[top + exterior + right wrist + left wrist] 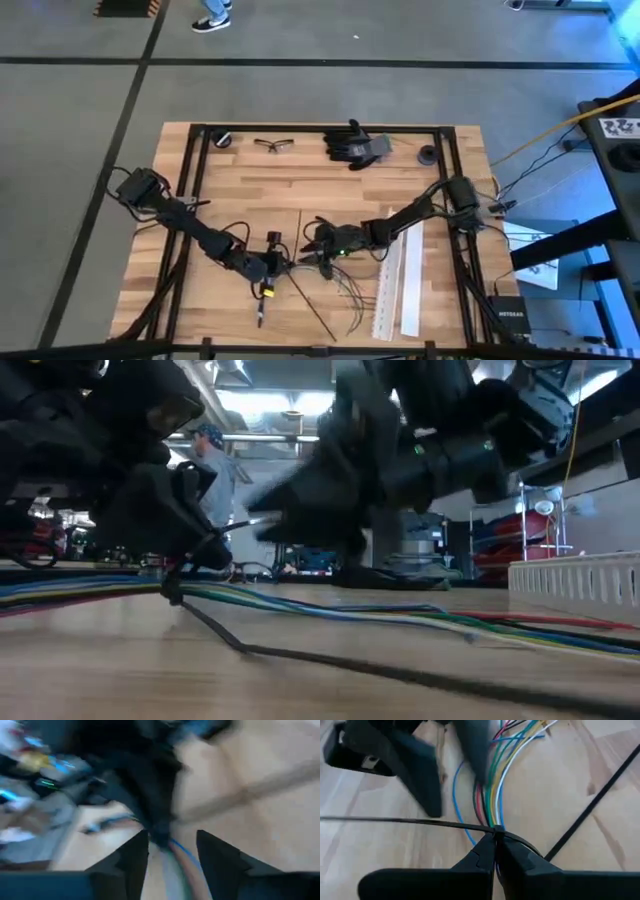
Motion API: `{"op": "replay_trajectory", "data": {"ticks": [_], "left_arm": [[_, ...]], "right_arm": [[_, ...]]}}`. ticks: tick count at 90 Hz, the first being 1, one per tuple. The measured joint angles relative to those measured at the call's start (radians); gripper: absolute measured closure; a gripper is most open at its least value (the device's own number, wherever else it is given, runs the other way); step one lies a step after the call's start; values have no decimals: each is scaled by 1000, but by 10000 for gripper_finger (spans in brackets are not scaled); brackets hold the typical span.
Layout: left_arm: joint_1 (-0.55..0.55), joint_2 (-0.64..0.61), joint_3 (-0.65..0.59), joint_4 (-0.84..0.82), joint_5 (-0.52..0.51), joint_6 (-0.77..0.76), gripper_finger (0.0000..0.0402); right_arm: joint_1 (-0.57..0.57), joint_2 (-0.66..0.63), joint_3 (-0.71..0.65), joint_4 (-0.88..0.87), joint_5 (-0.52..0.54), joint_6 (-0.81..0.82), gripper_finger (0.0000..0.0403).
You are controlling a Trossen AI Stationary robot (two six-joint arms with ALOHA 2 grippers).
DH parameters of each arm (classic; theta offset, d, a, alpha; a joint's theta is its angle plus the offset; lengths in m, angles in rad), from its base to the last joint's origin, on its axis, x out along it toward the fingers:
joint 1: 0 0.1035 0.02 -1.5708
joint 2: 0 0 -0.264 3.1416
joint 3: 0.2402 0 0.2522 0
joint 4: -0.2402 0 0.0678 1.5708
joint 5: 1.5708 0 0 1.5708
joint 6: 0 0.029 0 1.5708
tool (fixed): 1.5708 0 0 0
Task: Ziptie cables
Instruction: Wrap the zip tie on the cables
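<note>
The cables (492,785) are a bundle of thin coloured wires lying on the wooden table near its front middle, also seen in the high view (350,292) and the low view (330,610). A black zip tie (405,821) loops round the bundle, its tail running out sideways. My left gripper (495,854) is shut at that loop. My right gripper (172,851) is open and close opposite, both fingers above the table, clear of the cables (175,847), near the tie's tail. A second black zip tie (592,805) lies loose beside the bundle. My left gripper pinches the zip tie between its two fingertips right where the loop closes on the cable bundle (496,832). The fingers come low from the table's left side and lie across the wires. The bundle stays on the table, and the tie's tail (380,819) stretches straight out.
Two long white strips, one of them perforated, lie to the right of the cables. Black gloves (355,145), safety glasses (273,145) and two small round black parts (222,139) (428,154) sit at the far edge. A person (213,470) stands beyond the table.
</note>
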Motion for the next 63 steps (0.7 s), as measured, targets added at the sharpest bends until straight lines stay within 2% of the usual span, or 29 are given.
{"op": "replay_trajectory", "data": {"ticks": [15,38,54,63], "left_arm": [[0,0,0,-2,0,0,402],[0,0,0,-3,0,0,402],[0,0,0,-1,0,7,402],[0,0,0,0,0,16,402]], "right_arm": [[-6,27,31,16,-35,-66,234],[-23,25,37,-60,9,-81,233],[-27,25,39,19,7,-112,233],[-26,25,59,14,-32,-136,233]]}}
